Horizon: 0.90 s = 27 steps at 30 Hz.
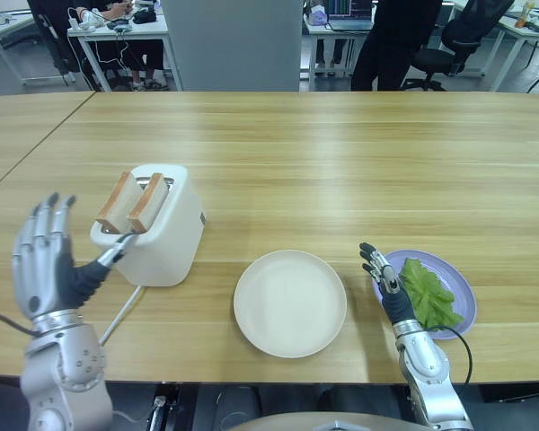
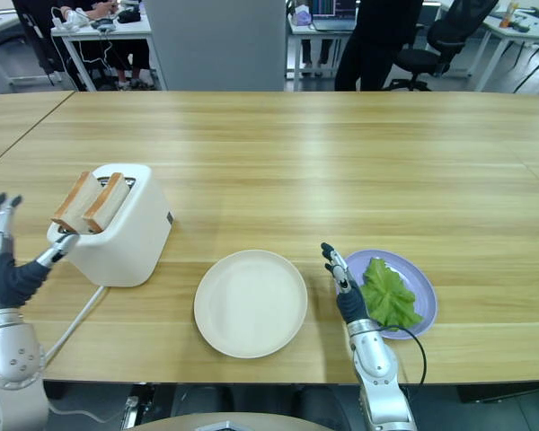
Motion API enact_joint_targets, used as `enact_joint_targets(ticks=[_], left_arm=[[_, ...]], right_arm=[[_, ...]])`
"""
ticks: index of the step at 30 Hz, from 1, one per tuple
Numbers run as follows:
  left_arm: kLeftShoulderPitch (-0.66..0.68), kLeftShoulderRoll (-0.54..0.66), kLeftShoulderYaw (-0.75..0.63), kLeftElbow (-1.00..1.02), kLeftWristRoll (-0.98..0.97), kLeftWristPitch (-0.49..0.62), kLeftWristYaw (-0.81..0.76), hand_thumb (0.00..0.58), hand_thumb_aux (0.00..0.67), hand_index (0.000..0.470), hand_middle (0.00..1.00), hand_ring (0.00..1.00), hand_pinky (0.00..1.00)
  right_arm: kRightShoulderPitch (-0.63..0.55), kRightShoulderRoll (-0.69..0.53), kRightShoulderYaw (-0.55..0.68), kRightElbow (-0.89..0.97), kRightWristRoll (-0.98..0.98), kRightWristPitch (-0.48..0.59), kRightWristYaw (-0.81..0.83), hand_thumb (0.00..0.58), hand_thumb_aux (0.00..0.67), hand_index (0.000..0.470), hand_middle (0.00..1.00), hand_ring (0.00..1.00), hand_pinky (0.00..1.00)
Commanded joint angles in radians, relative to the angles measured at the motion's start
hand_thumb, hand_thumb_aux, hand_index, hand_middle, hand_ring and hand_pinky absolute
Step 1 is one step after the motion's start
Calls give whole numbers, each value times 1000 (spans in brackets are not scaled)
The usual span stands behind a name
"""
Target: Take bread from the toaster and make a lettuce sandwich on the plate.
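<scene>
Bread (image 1: 133,202): left eye view, two slices standing in toaster (image 1: 166,235).
Left hand (image 1: 43,265): same view, fingers spread, empty, thumb at toaster's corner.
Right hand (image 2: 341,285): right eye view, fingers straight, empty, beside lettuce (image 2: 388,292).
Plate (image 2: 251,303): on tabletop (image 2: 341,162) between toaster and lettuce.

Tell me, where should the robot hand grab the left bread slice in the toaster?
Grip the left bread slice by its upper half, which sticks out of the toaster; the rest sits inside it. Come from above, probably, pinching its flat faces.
</scene>
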Motion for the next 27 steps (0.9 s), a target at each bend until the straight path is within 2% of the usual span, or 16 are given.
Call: enact_joint_targets(ticks=[1, 12, 18, 19, 20, 22, 23, 25, 26, 27], left_arm=[[-50, 58, 26, 129, -7, 21, 4, 0, 0, 0, 0, 0, 0], [-290, 179, -119, 451, -35, -4, 14, 0, 0, 0, 0, 0, 0], [-351, 191, -192, 535, -46, -8, 34, 0, 0, 0, 0, 0, 0], [-356, 192, -201, 545, -46, -7, 40, 66, 39, 27, 0, 0, 0], [-360, 193, -209, 551, -45, -5, 44, 275, 184, 126, 0, 0, 0], [-366, 198, -227, 564, -40, 1, 49, 474, 384, 263, 0, 0, 0], [-368, 201, -233, 568, -38, 3, 52, 501, 423, 290, 0, 0, 0], [-370, 209, -249, 577, -33, 8, 56, 501, 423, 290, 0, 0, 0], [-371, 213, -259, 581, -30, 12, 56, 528, 470, 323, 0, 0, 0], [-373, 213, -265, 584, -32, 14, 58, 560, 547, 375, 0, 0, 0]], right_arm=[[9, 7, -8, -15, 9, -4, -7, 0, 0, 0, 0, 0, 0], [3, 17, -12, -6, 18, -18, -17, 0, 0, 0, 0, 0, 0], [-1, 18, -17, -2, 20, -23, -19, 0, 0, 0, 0, 0, 0], [-1, 17, -19, -4, 22, -23, -18, 0, 0, 0, 0, 0, 0], [-2, 15, -21, -5, 24, -23, -17, 0, 0, 0, 0, 0, 0], [-4, 12, -28, -5, 29, -21, -16, 0, 0, 0, 0, 0, 0], [-5, 12, -31, -5, 30, -21, -16, 0, 0, 0, 0, 0, 0], [-5, 11, -35, -5, 33, -20, -15, 0, 0, 0, 0, 0, 0], [-5, 12, -37, -5, 33, -20, -15, 0, 0, 0, 0, 0, 0], [-5, 13, -39, -5, 33, -20, -15, 0, 0, 0, 0, 0, 0]])
